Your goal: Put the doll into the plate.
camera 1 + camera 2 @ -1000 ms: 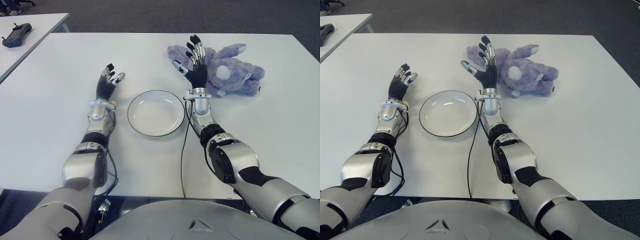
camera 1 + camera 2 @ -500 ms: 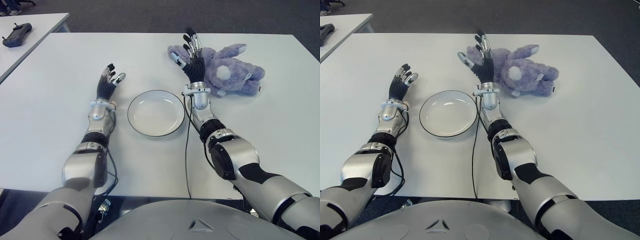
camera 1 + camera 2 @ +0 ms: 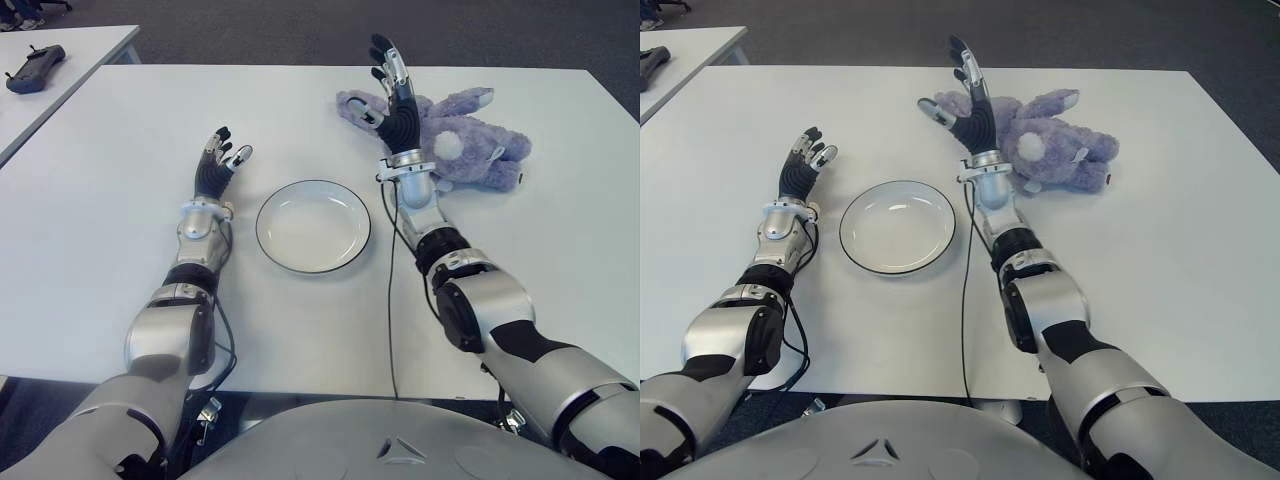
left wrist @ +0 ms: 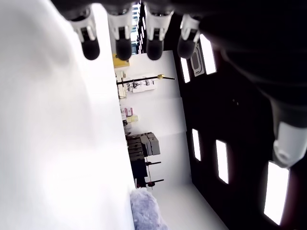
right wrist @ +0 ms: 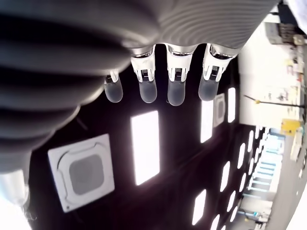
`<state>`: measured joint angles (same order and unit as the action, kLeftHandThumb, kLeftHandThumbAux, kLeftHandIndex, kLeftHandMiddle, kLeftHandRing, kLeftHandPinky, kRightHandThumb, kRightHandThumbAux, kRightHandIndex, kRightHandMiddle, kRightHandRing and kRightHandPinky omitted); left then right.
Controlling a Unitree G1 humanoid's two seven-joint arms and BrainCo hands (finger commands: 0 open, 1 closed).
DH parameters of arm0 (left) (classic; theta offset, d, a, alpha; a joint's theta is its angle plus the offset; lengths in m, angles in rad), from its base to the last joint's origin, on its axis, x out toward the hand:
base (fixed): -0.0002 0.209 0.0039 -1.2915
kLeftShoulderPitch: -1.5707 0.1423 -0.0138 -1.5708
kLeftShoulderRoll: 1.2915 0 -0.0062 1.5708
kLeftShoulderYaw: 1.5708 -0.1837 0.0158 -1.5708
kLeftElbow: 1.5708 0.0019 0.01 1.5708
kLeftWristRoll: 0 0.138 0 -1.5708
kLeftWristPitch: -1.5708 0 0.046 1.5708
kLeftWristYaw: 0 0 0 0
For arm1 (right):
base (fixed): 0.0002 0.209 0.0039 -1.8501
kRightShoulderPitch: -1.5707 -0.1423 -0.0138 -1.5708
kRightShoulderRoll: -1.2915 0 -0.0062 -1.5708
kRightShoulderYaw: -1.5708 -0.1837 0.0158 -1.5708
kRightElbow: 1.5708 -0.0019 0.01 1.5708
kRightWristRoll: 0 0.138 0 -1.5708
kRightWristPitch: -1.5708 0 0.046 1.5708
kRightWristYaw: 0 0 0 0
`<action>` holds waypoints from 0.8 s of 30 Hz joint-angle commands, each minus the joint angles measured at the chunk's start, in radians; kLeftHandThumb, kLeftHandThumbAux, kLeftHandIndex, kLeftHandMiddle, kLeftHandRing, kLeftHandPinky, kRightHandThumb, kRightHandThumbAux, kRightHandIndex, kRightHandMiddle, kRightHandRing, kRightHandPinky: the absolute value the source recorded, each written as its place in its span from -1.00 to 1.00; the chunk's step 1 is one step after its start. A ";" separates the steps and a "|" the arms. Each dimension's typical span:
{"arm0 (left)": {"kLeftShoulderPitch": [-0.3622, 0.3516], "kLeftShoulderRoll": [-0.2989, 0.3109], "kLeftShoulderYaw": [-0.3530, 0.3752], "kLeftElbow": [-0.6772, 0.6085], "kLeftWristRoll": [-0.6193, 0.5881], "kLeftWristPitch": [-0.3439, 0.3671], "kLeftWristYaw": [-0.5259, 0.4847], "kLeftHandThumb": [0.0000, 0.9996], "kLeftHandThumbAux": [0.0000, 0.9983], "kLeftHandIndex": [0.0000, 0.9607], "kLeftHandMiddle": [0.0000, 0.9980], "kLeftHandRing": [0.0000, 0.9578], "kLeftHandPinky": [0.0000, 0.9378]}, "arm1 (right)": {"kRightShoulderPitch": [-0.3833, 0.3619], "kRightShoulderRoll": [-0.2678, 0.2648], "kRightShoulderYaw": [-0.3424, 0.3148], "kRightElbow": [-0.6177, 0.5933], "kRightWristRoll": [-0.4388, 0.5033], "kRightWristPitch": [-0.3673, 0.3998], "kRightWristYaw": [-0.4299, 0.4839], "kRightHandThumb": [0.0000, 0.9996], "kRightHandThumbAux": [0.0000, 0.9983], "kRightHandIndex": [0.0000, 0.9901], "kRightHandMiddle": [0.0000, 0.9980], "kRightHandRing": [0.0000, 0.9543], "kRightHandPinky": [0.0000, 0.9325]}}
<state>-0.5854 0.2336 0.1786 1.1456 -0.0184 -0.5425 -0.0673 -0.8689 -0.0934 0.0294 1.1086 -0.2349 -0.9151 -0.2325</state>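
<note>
A purple plush doll (image 3: 455,140) lies on the white table (image 3: 300,110), at the far right of the round white plate (image 3: 313,226). My right hand (image 3: 392,95) is raised in front of the doll's left end, fingers spread and pointing up, holding nothing. My left hand (image 3: 218,165) shows to the left of the plate, fingers straight and empty. In the left wrist view its fingertips (image 4: 119,45) point outward, and a bit of the doll (image 4: 146,211) shows far off. The right wrist view shows straight fingers (image 5: 175,79) against the ceiling.
A second white table (image 3: 60,70) stands at the far left with a dark controller (image 3: 30,68) on it. A black cable (image 3: 390,290) runs from my right wrist to the table's near edge. Dark carpet lies beyond the table.
My right hand has lifted a little, over the doll's left end, its fingers staying spread. The left hand, plate and doll have not moved.
</note>
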 commanded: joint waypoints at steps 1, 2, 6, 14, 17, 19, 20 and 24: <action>0.260 -0.135 -0.034 0.178 0.041 0.067 0.029 -1.00 -0.02 -1.00 -0.98 -1.00 -1.00 | -0.030 -0.081 0.041 0.011 -0.095 0.069 -0.064 -0.93 -0.08 -0.89 -0.88 -0.89 -0.91; 0.260 -0.135 -0.034 0.178 0.041 0.066 0.030 -1.00 -0.02 -1.00 -0.98 -1.00 -1.00 | -0.031 -0.088 0.047 0.013 -0.106 0.072 -0.079 -0.93 -0.08 -0.89 -0.88 -0.89 -0.91; 0.262 -0.135 -0.038 0.179 0.046 0.063 0.034 -1.00 -0.03 -1.00 -0.99 -1.00 -1.00 | -0.040 -0.122 0.076 0.030 -0.165 0.087 -0.149 -0.96 -0.11 -0.87 -0.88 -0.91 -0.93; 0.261 -0.136 -0.038 0.179 0.046 0.066 0.035 -1.00 -0.03 -1.00 -1.00 -1.00 -1.00 | -0.075 -0.186 0.097 0.095 -0.184 0.189 -0.145 -0.90 -0.03 -0.86 -0.94 -0.97 -1.00; 0.261 -0.135 -0.039 0.179 0.047 0.067 0.039 -1.00 -0.03 -1.00 -1.00 -1.00 -1.00 | -0.093 -0.208 0.109 0.118 -0.195 0.245 -0.144 -0.87 0.00 -0.86 -0.96 -0.99 -1.00; 0.261 -0.135 -0.040 0.178 0.048 0.066 0.040 -1.00 -0.03 -1.00 -1.00 -1.00 -1.00 | -0.104 -0.223 0.123 0.138 -0.212 0.283 -0.155 -0.84 0.04 -0.86 -0.97 -1.00 -1.00; 0.261 -0.135 -0.041 0.178 0.048 0.065 0.041 -1.00 -0.03 -1.00 -1.00 -1.00 -1.00 | -0.107 -0.227 0.129 0.145 -0.220 0.296 -0.163 -0.84 0.04 -0.87 -0.98 -1.00 -1.00; 0.262 -0.132 -0.044 0.178 0.051 0.063 0.040 -1.00 -0.02 -1.00 -1.00 -1.00 -1.00 | -0.112 -0.241 0.177 0.170 -0.272 0.382 -0.209 -0.83 0.03 -0.93 -1.00 -1.00 -1.00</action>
<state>-0.5860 0.2337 0.1760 1.1456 -0.0174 -0.5425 -0.0619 -0.9465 -0.3029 0.1460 1.2136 -0.4298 -0.6719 -0.3961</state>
